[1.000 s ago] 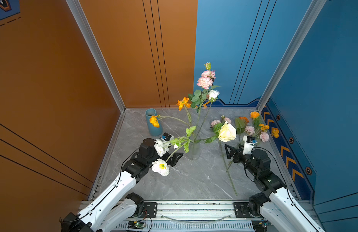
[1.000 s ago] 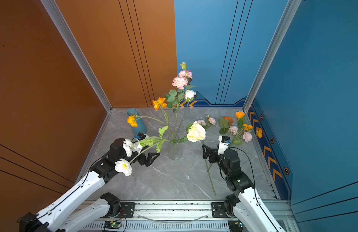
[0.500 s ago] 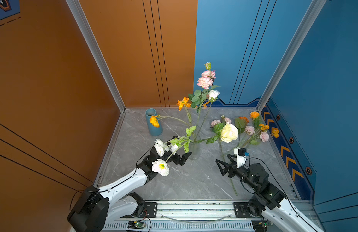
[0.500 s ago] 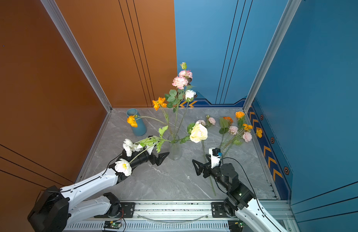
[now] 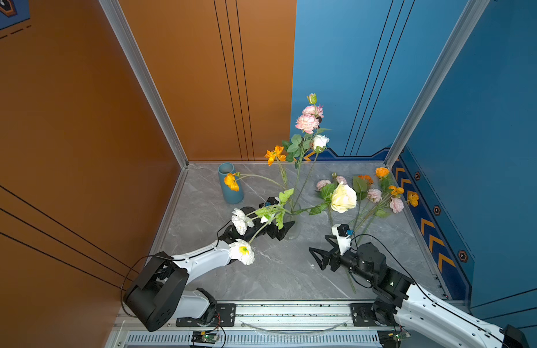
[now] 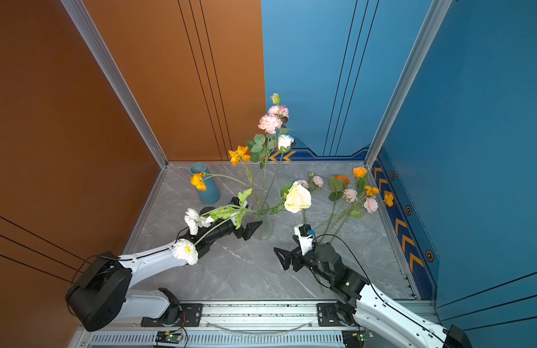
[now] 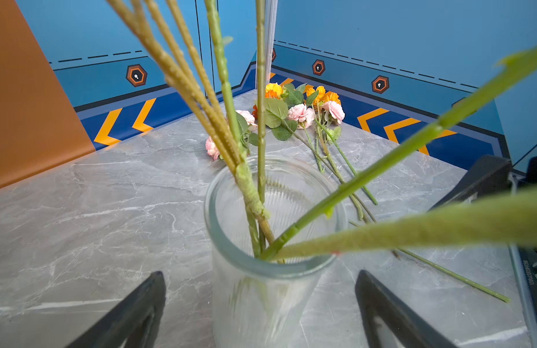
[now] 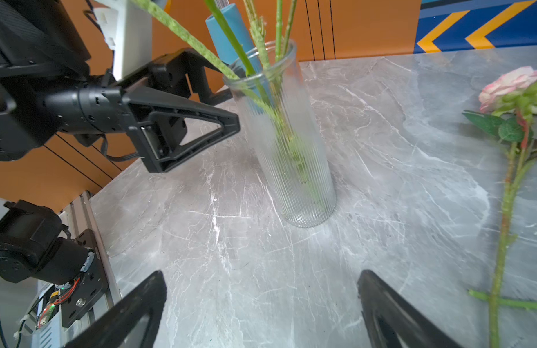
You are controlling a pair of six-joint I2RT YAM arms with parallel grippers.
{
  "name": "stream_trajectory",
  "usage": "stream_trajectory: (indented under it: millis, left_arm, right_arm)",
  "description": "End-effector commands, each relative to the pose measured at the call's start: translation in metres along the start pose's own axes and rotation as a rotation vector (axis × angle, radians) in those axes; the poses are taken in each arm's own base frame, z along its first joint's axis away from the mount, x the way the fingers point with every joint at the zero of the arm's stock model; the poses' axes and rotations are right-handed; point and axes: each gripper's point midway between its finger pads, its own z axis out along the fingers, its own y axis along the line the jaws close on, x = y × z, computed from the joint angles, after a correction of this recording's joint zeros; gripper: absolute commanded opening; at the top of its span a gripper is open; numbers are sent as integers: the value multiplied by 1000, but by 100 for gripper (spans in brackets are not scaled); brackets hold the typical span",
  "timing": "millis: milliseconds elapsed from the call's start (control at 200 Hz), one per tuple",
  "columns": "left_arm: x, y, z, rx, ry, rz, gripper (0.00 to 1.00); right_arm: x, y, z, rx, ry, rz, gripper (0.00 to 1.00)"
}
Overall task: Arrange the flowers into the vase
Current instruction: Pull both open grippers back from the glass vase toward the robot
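Left gripper fully open, empty, facing the glass vase (apparently not touching it); right gripper fully open, empty, near loose flowers

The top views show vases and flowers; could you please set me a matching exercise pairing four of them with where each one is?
Things:
1 glass vase
2 blue vase
3 cream rose
4 loose flowers

Places:
A lying flat on the table by the blue wall
B standing at the back, near the orange wall
C leaning sideways out of the glass vase
D upright mid-table, holding several stems

Pairs: 1-D, 2-B, 3-C, 4-A
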Motion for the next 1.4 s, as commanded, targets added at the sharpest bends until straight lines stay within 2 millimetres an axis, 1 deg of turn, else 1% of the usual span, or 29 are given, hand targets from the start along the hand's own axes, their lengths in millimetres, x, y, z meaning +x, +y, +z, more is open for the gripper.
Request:
stream_trajectory:
  millis: [0, 205, 335, 440, 601, 786, 951, 961, 971, 1101, 1281, 1396]
  left_arm:
    - [-19, -5, 8, 45, -68, 21, 98]
    - [-20, -8, 23, 91, -78, 8, 98]
    - [-22, -5, 30, 84, -94, 13, 98]
    - [-21, -5, 35, 98, -95, 10, 98]
    - [-21, -5, 40, 104, -101, 1, 100]
    - [-20, -4, 42, 98, -111, -9, 95]
    - [-15, -8, 45, 121, -117, 6, 87]
    - [-15, -9, 45, 122, -119, 10, 84]
    - [-14, -9, 45, 123, -118, 11, 82]
    - [-14, -13, 47, 129, -144, 50, 74]
    - [-22, -18, 47, 136, -181, 101, 57]
    - [-32, -16, 48, 135, -209, 104, 52]
  right_arm:
    - [-29, 11, -2, -23, -90, -12, 100]
    - [-25, 10, 0, -21, -70, -16, 100]
    - [-25, 11, 1, -23, -64, -17, 100]
    - [-23, 11, 3, -23, -57, -17, 100]
    - [-20, 10, 5, -22, -44, -16, 100]
    - [-19, 11, 7, -26, -39, -17, 100]
    - [-18, 13, 9, -40, -33, -20, 100]
    - [-17, 13, 9, -40, -32, -21, 100]
    - [-17, 13, 10, -39, -30, -18, 100]
    - [-13, 12, 12, -38, -24, -19, 100]
    - [-19, 14, 14, -38, -24, -38, 100]
    - [-25, 6, 14, 9, -27, -25, 100]
